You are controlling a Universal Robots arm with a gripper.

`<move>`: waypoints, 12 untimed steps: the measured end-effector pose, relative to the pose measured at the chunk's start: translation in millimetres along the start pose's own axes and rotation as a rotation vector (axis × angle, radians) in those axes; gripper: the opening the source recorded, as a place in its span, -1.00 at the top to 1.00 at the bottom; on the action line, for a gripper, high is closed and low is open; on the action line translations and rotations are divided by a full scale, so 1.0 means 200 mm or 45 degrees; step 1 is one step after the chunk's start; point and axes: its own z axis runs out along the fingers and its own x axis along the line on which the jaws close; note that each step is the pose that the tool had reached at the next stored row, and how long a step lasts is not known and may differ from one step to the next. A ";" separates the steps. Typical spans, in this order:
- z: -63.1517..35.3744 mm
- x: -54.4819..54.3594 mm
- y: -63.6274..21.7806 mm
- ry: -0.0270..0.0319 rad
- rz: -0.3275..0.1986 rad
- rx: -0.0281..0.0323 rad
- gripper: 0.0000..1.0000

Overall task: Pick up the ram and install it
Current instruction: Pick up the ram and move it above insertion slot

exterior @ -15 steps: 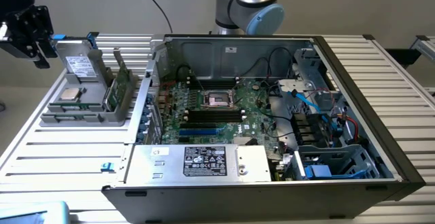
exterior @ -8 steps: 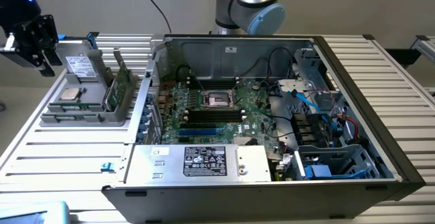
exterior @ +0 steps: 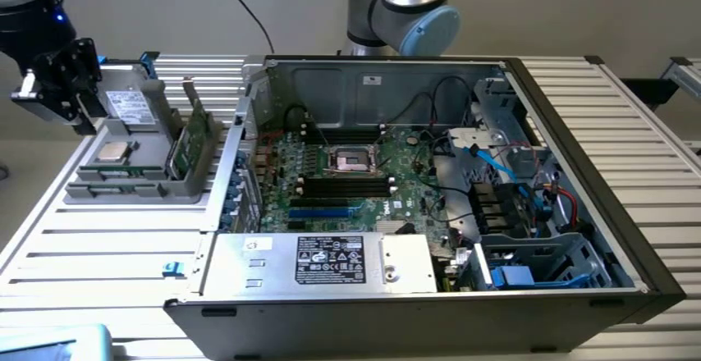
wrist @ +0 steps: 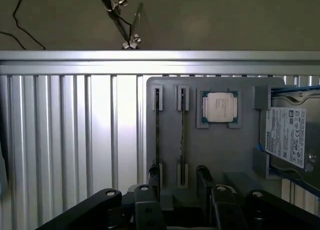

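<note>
Two ram sticks stand on edge in a grey holder tray; in the wrist view they appear as thin dark lines, one ram stick beside the other. In the exterior view a green expansion card stands upright at the tray's side nearest the case. My gripper hangs above the tray's edge, open, with nothing between its fingers; the second stick's end lies roughly between them. The black gripper sits at the exterior view's far left, above the tray.
The tray also holds a CPU and a hard drive. The open computer case fills the middle, with its motherboard, black slots and blue slots, and a power supply at the front. Slatted aluminium table surrounds them.
</note>
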 end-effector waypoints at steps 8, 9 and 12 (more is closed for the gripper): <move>0.072 0.00 -0.006 0.0003 0.000 0.0001 0.14; 0.081 0.00 -0.006 0.0012 0.000 0.0000 0.14; 0.107 0.00 -0.003 0.0071 0.000 0.0003 0.14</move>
